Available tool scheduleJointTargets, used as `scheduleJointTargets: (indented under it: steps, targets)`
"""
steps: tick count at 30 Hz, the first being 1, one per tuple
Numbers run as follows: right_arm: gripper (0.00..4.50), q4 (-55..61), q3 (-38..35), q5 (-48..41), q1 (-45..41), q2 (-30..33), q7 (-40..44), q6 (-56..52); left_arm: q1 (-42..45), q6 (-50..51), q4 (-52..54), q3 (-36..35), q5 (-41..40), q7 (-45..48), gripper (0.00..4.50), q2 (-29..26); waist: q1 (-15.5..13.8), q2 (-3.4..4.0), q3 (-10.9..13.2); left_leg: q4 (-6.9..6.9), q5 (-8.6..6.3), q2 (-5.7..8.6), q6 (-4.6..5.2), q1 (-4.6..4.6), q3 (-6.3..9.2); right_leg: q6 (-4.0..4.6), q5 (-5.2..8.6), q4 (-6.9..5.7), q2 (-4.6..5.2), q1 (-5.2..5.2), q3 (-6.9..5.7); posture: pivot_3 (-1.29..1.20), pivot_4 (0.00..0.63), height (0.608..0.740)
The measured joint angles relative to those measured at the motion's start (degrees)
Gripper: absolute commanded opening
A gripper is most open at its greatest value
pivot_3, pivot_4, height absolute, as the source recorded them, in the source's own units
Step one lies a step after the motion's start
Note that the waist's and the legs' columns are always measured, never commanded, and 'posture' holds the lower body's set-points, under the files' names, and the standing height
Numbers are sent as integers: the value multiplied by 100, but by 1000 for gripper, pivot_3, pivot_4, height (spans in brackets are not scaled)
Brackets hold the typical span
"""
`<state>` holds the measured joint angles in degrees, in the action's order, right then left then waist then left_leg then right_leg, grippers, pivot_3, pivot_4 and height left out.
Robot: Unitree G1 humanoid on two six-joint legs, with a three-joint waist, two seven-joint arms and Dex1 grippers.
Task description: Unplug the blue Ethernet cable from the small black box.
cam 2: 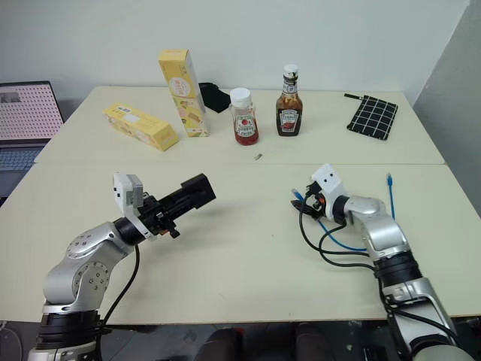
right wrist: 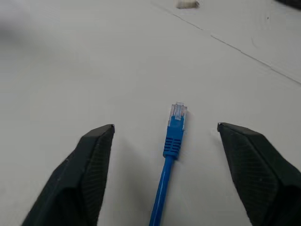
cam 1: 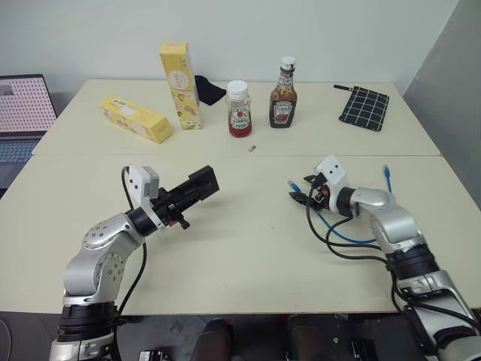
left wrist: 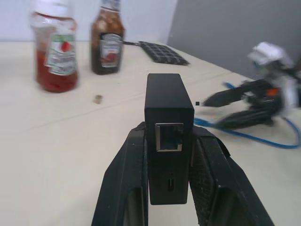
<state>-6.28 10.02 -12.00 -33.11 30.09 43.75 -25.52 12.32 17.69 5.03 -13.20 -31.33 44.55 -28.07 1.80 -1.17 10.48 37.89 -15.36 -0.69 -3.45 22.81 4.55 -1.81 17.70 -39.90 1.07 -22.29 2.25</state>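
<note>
Left gripper point(cam 1: 197, 186) has its fingers clamped on the small black box point(left wrist: 168, 122), held off the surface point(cam 1: 248, 248); the wrist view shows its empty port. Right gripper point(right wrist: 164, 136) fingers are spread wide, the blue Ethernet cable point(right wrist: 171, 141) plug lying between them, untouched.

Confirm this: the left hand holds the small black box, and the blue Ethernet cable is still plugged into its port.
Not plugged in. The left hand does hold the small black box, but the left wrist view shows its port empty. The blue Ethernet cable lies free on the table between the right hand's open fingers.
</note>
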Motion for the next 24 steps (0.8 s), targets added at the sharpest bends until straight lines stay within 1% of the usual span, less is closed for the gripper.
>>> scheduleJointTargets:
  steps: [3, 5, 7, 10, 14, 21, 22, 24]
  targets:
    - [4266, 867, 14, -257, 110, 232, 550, 24, 14, -732, -371, -117, 405, -325, 793, 168, 15, 0, 0, -1, 0, 0, 0, -3, -1, 0, 0, 0, 0, 0, 2, 0, 150, 740]
    - [4266, 1427, 40, -467, 108, 218, 742, -120, 17, -1206, -642, -201, 651, -568, 793, 304, 17, 0, 0, -1, 0, -1, 0, -4, 3, 0, 0, -1, 2, 1, 0, 0, 150, 740]
    - [4266, 1745, 156, -505, 86, 78, 742, -268, 17, -1627, -990, -272, 882, -804, 793, 358, 13, -1, 0, 0, 0, 0, 0, -4, 5, 1, 0, -1, 2, 2, -2, 0, 150, 740]
    - [4266, 1813, 485, -444, -8, -249, 610, -464, 19, -2297, -1584, -322, 1240, -1098, 793, 398, 4, 0, 0, 1, 0, 1, 0, -4, 5, 1, 0, -4, 2, 1, -3, 0, 150, 740]
    - [4266, 1727, 823, -162, -231, -676, 324, -517, 170, -2824, -2371, -415, 1327, -1344, 793, 664, -17, -2, -1, 4, 0, 4, -1, 1, 8, 0, -1, -3, 2, 1, -10, 0, 150, 740]
    - [4266, 1675, 950, 59, -229, -768, 225, -519, 460, -3255, -3087, -414, 1344, -1362, 793, 713, -20, -10, -6, 4, 0, 10, -1, 0, 9, -3, -2, -2, 5, 2, -11, 0, 150, 740]
    - [4313, 1675, 952, 65, -224, -769, 225, -523, 474, -3287, -3171, -414, 1340, -1350, 1353, 714, -11, -10, -6, 4, 0, 9, -1, 0, 9, -3, -2, -3, 4, 1, -11, 0, 150, 740]
    - [4313, 1675, 952, 75, -208, -768, 226, -535, 474, -3290, -3298, -415, 1329, -1310, 1683, 727, -2, -10, -6, 3, 0, 9, -1, 0, 9, -2, -2, -3, 3, 1, -11, 0, 150, 740]
